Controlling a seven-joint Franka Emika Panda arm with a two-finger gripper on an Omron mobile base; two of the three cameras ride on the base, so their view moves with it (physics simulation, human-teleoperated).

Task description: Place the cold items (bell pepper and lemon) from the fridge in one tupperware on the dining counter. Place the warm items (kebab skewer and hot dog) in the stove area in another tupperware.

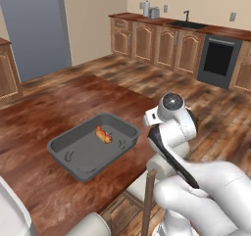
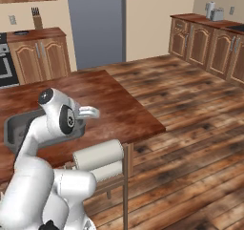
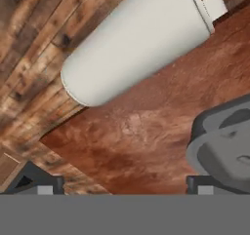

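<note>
Left base view: a grey tupperware [image 1: 73,154] sits on the wooden dining counter [image 1: 44,112] in the middle left of the frame, with the hot dog [image 1: 103,135] lying inside it near the far wall. The white arm [image 1: 171,127] rises at the lower right, just beside the container's right corner. In the hand view the gripper [image 3: 122,185] stands spread wide and empty, one finger [image 3: 36,180] at the lower left, the tupperware's corner [image 3: 224,146] at the right edge.
</note>
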